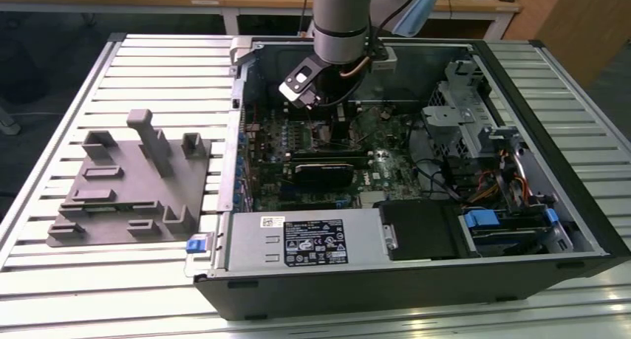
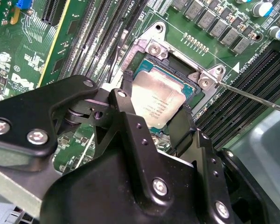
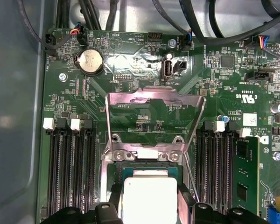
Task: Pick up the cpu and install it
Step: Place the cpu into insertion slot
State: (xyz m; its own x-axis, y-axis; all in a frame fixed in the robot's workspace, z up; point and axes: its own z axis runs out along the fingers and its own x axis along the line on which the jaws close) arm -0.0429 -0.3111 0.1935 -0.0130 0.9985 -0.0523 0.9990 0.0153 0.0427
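Observation:
The cpu (image 2: 156,103) is a flat square chip with a silvery top, lying in or just over the open socket (image 2: 144,51) on the green motherboard. In both wrist views my gripper (image 2: 157,100) has its black fingers (image 2: 130,116) pressed against two opposite sides of the chip, shut on it. The first wrist view shows the cpu (image 3: 149,198) between the gripper (image 3: 150,200) fingers, with the metal load plate (image 3: 154,100) standing raised behind the socket. In the exterior view the gripper (image 1: 315,106) reaches down into the open computer case (image 1: 414,280).
Memory slots (image 3: 70,163) flank the socket, and a green module (image 3: 245,172) stands in one. A thin socket lever (image 2: 252,95) sticks out sideways. In the case sit a silver power-supply box (image 1: 306,243), a black block (image 1: 326,173) and a drive cage (image 1: 473,125). A grey fixture (image 1: 133,180) lies at the exterior view's left.

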